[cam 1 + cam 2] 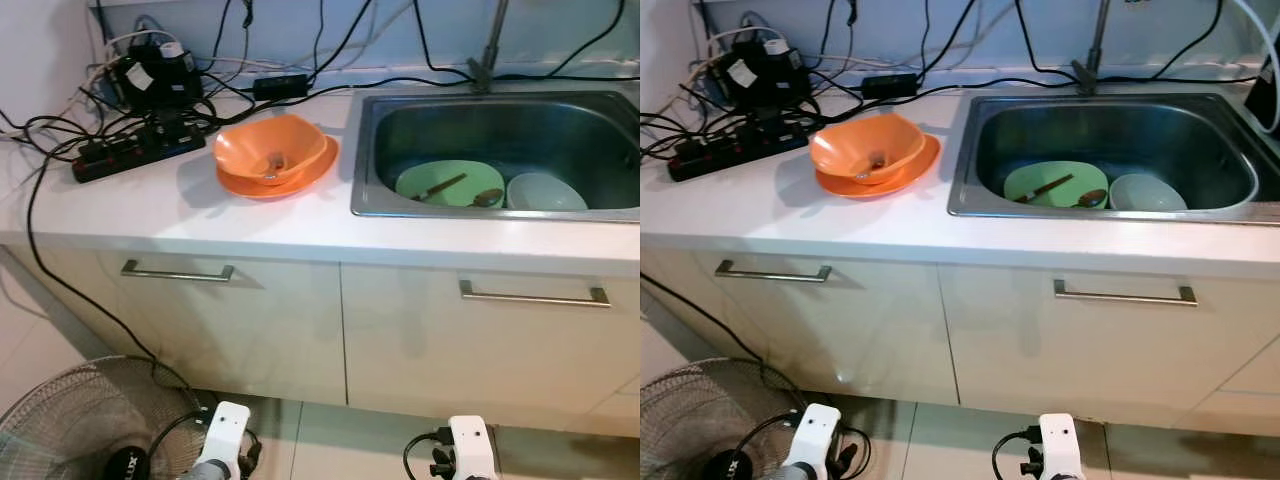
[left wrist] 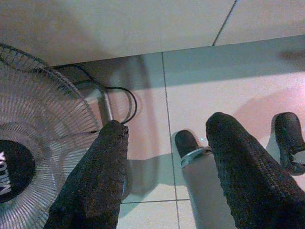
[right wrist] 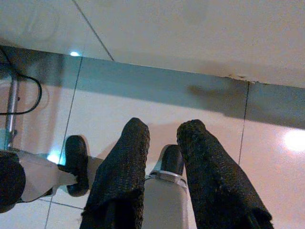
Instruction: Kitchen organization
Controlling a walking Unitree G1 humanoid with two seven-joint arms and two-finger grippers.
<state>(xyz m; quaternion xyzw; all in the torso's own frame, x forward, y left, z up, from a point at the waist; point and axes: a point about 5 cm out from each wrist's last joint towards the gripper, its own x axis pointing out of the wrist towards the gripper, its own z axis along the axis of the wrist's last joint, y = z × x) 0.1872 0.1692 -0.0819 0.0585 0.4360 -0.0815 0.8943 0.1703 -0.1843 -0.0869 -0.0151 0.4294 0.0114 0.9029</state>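
Along the far wall runs the white countertop (image 1: 200, 225), with cream cabinet doors (image 1: 250, 330) below it. On the right, the steel sink (image 1: 1110, 125) is sunk into the counter, and in its basin a green plate (image 1: 1055, 185) lies at the left with what looks like a spoon (image 1: 1092, 198) across it, touching a white bowl (image 1: 1148, 193) just to its right. Left of the sink, an orange bowl (image 1: 270, 150) sits stacked on an orange plate (image 1: 325, 168). Far left, a black power strip (image 1: 135, 152) sprawls among cables. Down on the floor at near left, a fan (image 1: 85, 415). The left gripper (image 2: 164, 143) hangs idle, fingers spread, holding nothing; the right gripper (image 3: 163, 136) hangs likewise, fingers slightly parted, empty.
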